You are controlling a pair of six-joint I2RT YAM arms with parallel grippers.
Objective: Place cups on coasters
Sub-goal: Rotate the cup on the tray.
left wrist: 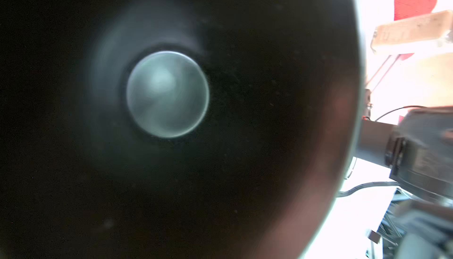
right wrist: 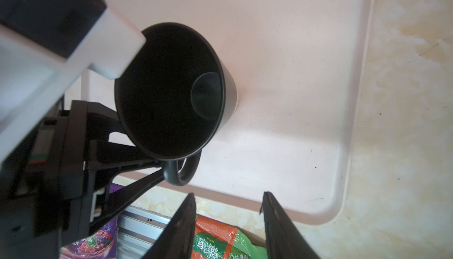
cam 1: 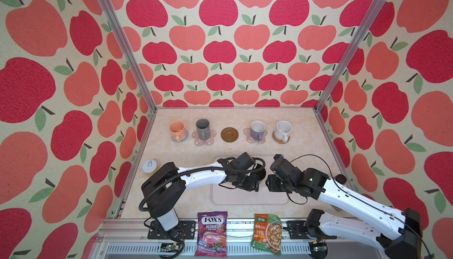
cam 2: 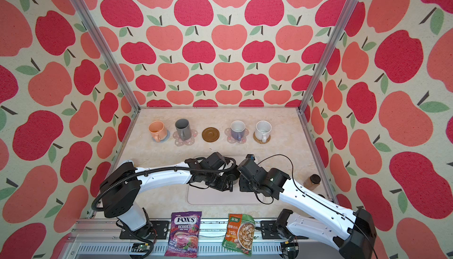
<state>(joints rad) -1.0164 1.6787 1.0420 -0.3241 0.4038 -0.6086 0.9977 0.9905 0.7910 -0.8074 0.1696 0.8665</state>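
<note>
The black cup (right wrist: 171, 86) stands on the pale tray (right wrist: 294, 74), mostly hidden under my left wrist in both top views. My left gripper (right wrist: 160, 169) is shut on its handle, and the left wrist view looks straight down into the cup (left wrist: 166, 93). My right gripper (right wrist: 229, 196) hangs open and empty over the tray's front edge. At the back, the peach cup (cam 1: 177, 129), grey cup (cam 1: 203, 128), lavender cup (cam 1: 257, 129) and speckled white cup (cam 1: 283, 129) each sit on a coaster. The brown round coaster (cam 1: 229, 134) between them is bare.
A purple candy bag (cam 1: 212, 233) and a green soup packet (cam 1: 267, 235) lie at the front edge. A can (cam 1: 149, 166) stands by the left wall and a dark-lidded jar (cam 1: 340, 178) by the right wall. Both arms crowd over the tray (cam 1: 245, 199).
</note>
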